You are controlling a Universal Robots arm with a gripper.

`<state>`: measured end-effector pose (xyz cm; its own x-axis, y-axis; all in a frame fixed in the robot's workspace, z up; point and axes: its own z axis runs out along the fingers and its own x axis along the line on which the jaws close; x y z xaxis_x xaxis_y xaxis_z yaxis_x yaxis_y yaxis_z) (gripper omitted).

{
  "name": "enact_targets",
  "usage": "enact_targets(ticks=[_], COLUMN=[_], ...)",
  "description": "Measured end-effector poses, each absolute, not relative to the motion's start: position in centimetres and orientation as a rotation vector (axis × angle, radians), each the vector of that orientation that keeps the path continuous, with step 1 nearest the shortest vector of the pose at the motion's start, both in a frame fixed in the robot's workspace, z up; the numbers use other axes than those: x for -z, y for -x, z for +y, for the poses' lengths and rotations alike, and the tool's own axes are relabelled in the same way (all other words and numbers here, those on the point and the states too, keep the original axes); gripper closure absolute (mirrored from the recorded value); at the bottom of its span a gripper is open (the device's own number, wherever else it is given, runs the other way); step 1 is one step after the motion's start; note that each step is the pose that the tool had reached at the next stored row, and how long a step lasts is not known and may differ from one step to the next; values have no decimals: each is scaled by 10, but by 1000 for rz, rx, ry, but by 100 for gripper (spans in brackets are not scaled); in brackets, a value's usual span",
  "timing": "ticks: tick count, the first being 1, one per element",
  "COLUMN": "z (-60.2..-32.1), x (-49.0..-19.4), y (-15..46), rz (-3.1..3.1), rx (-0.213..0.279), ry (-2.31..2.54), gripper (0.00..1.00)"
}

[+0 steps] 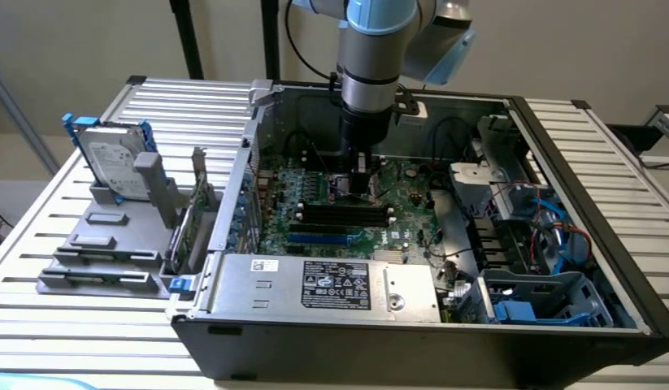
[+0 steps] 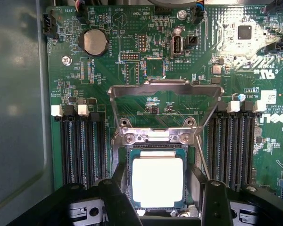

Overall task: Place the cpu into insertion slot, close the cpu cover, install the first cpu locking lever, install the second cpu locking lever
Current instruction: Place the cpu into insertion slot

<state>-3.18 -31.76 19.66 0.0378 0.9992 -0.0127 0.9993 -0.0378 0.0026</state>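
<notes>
Exterior view: an open black computer case [image 1: 421,357] lies on a slatted metal worktop [image 1: 610,175], with its green motherboard [image 1: 312,203] facing up. A grey-and-blue robot arm [image 1: 372,49] reaches straight down into the case. Its pincer [image 1: 362,185] sits low over the middle of the board, just behind the black memory slots [image 1: 340,215]. A grey power supply box [image 1: 323,284] fills the near edge of the case. Outside the case, at the exterior view's left, a hard drive [image 1: 112,158] stands in a grey holder.

Wrist view, looking down past the pincer [image 2: 161,184]: the cpu [image 2: 158,181], silvery top up, lies flat and square inside the insertion slot [image 2: 155,148]. The socket's dark border shows evenly around the chip. The pincer is released. Its 2 black fingers [image 2: 120,197] stand spread, 1 on each side of the chip, just outside its edges and gripping nothing.

The cpu cover [image 2: 165,87] is not closed. The thin metal frame is swung up and away from the socket on its hinge, and green board shows through its cut-out centre. A thin metal rod [image 2: 203,160] runs slantwise beside the socket. Black memory slots [image 2: 80,150] flank the socket on both sides, and a round coin battery [image 2: 94,42] sits further off on the board.
</notes>
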Motion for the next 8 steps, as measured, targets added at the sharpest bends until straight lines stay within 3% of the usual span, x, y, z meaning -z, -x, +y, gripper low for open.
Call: enact_targets(ticks=[8], z=[-318], x=[-199], y=[32], rz=[2172], rx=[10], ry=[-2256], gripper=[38])
